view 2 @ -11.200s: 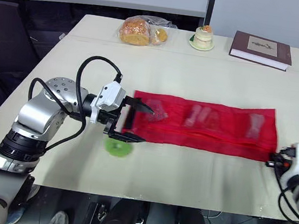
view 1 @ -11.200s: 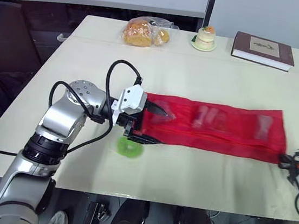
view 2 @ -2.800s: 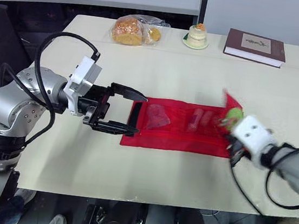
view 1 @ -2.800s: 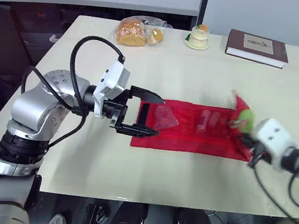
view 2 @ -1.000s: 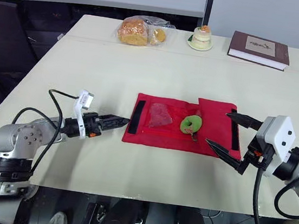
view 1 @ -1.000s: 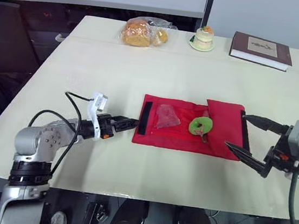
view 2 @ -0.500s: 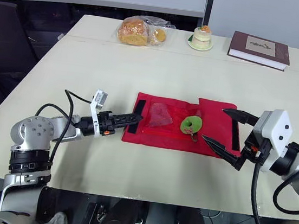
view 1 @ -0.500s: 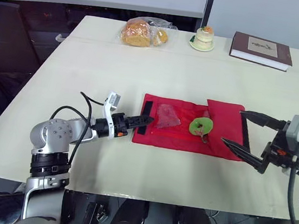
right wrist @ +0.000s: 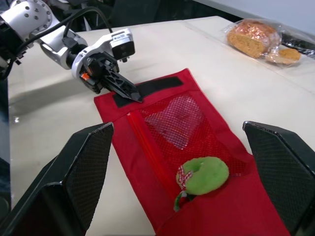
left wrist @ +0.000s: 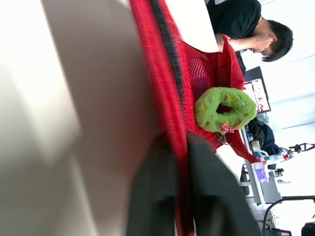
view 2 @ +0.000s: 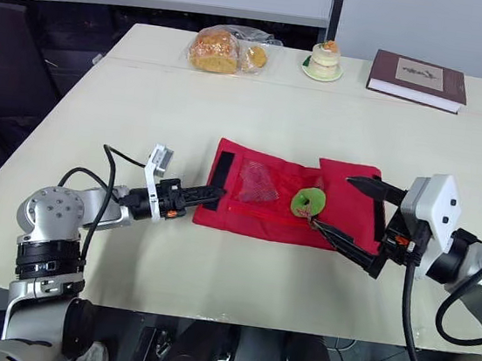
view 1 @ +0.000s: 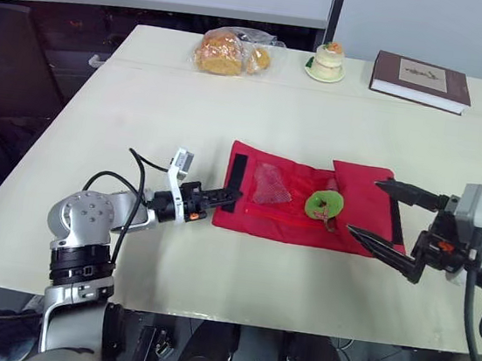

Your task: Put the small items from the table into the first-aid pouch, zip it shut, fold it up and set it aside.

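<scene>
The red first-aid pouch lies across the middle of the table, its right end folded over as a flap. A green ring toy rests on the mesh at the flap's edge. My left gripper is shut on the pouch's left edge, by the black strip, and that edge is raised a little off the table. In the left wrist view its fingers pinch the red fabric. My right gripper stands open over the folded flap, one finger either side, holding nothing.
Along the far edge of the table sit a bag of bread, a small cake on a plate and a brown book. A person shows behind the table in the left wrist view.
My left gripper has shut on the pouch's left edge and lifted it slightly. My right gripper has moved left, further over the folded flap.
</scene>
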You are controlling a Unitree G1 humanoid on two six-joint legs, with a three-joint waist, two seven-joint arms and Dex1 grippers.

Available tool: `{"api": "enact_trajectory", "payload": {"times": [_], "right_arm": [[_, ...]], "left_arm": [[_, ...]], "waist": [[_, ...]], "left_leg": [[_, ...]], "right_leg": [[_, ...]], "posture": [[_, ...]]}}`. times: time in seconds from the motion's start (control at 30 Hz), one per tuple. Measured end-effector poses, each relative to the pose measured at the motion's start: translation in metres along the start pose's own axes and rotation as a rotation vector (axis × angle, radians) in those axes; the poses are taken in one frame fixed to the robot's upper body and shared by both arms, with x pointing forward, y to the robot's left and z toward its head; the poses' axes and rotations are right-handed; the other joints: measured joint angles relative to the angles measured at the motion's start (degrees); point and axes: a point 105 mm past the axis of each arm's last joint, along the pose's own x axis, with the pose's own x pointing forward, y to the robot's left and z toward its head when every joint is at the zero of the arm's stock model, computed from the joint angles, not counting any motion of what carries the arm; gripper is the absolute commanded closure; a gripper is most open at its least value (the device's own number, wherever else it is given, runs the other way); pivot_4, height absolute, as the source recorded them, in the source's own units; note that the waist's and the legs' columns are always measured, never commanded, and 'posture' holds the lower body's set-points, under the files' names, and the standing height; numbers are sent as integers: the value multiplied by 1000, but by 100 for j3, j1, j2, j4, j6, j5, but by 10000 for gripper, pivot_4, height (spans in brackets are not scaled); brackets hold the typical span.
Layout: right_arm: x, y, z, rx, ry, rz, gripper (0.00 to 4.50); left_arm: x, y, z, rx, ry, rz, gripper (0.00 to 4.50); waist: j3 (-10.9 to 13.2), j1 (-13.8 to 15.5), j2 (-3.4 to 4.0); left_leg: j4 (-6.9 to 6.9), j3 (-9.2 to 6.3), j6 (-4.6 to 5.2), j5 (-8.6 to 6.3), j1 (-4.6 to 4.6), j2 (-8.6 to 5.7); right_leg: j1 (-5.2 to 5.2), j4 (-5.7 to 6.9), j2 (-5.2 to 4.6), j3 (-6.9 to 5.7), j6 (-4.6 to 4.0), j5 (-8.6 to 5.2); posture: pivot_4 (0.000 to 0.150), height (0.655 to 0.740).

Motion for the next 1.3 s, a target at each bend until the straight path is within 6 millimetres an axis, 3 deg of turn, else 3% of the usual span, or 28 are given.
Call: {"api": "enact_trajectory", "payload": {"times": [0.33,0.43,0.53,0.7,0.73,0.83,1.1,1.23,1.3], "right_arm": [[4,7,-10,45,62,58,0],[8,7,-11,49,64,78,6134],[22,-1,-11,29,34,103,19415],[47,-11,-23,5,22,143,40314],[52,-14,-27,6,21,147,42865],[74,-27,-44,-12,26,154,42865],[105,-27,-92,-51,105,209,42865],[108,-30,-97,-116,130,215,42865],[109,-31,-100,-141,149,217,42865]], "left_arm": [[-47,16,19,82,17,101,44797],[-62,22,26,96,17,122,45000],[-76,14,33,148,51,73,45000],[-78,4,46,207,70,-12,45000],[-78,1,48,223,80,-26,45000],[-70,-11,59,281,104,-85,45000],[-56,-34,67,353,151,-197,45000],[-50,-45,69,377,165,-260,45000],[-36,-57,69,397,186,-333,45000]], "waist": [[1,-10,0],[3,-12,-3],[7,-21,-7],[12,-5,-7],[12,-6,-8],[12,-17,-12],[15,-24,-11],[13,-49,-14],[11,-24,-17]], "left_leg": [[-3,5,1,-1,-2,5],[-3,5,1,-1,-3,6],[-4,10,1,-1,-2,8],[-5,10,1,-1,-8,2],[-5,12,2,-1,-8,1],[-4,15,2,-1,-11,-3],[-4,13,-5,3,-15,-2],[-3,16,-6,4,-8,-3],[2,9,-1,2,-3,-3]], "right_leg": [[-7,-1,1,-5,-24,-14],[-8,-2,-1,-8,-24,-14],[-11,-5,1,-14,-25,-14],[-13,-5,14,-20,-25,-14],[-13,-4,13,-18,-24,-14],[-15,-6,14,-17,-18,-10],[-20,-1,19,-18,0,0],[-16,1,19,-14,0,0],[-8,5,20,-17,0,0]], "posture": [[1500,7289],[1500,7289],[1500,7289],[1500,7289],[1500,7289],[1500,7289],[1500,7289],[1500,7289],[1500,7289]]}}
